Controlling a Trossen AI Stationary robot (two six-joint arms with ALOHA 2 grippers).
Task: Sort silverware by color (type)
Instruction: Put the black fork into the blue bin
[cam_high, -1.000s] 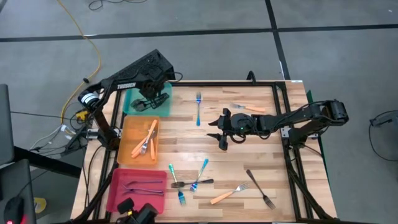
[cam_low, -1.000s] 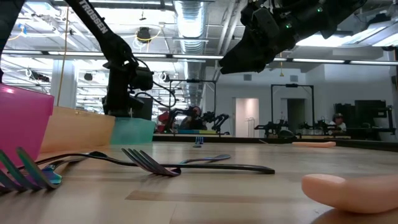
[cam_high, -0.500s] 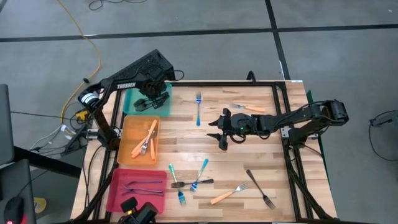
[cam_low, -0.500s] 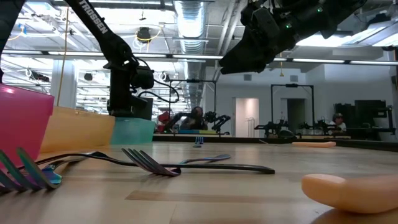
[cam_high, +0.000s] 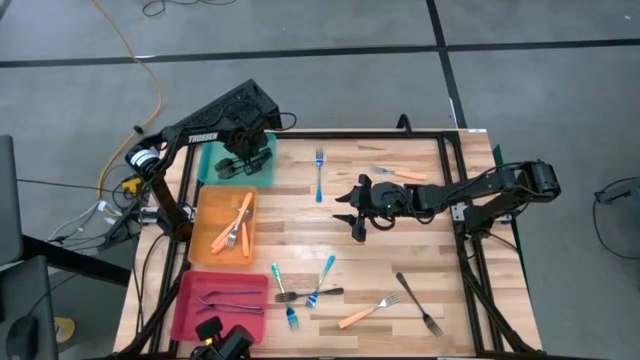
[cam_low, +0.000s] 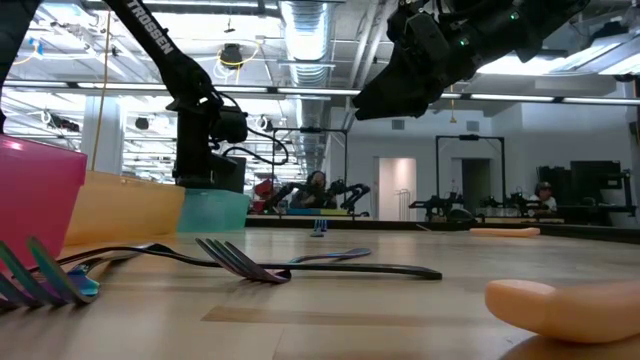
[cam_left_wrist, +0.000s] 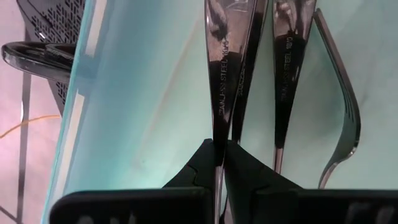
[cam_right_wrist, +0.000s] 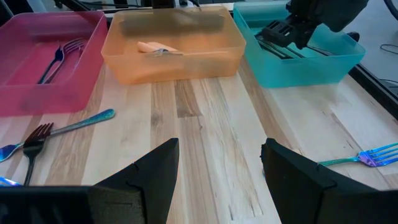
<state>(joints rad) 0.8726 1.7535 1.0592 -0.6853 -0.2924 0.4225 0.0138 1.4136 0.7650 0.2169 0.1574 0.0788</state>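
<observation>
High view shows the left arm folded over the table's far left corner, its wrist bent down so the left gripper (cam_high: 240, 160) sits inside the teal tray (cam_high: 210, 175). Left wrist view shows its fingers pinched together on the handle of a dark fork (cam_left_wrist: 227, 93), which lies along the tray floor beside other dark forks (cam_left_wrist: 286, 87). Reaching in from the right edge, the right arm stretches level across the middle of the wooden table (cam_high: 420, 250), and the right gripper (cam_high: 352, 210) hangs above the bare boards with its fingers spread and nothing between them. An orange tray (cam_high: 200, 250) holds orange-handled forks (cam_high: 238, 222), and a pink tray (cam_high: 185, 310) holds forks too. Loose forks lie on the boards: a blue-handled fork (cam_high: 319, 172) near the far edge, an orange-handled fork (cam_high: 400, 174) beside the right arm, and a mixed cluster (cam_high: 305, 290) toward the near edge.
</observation>
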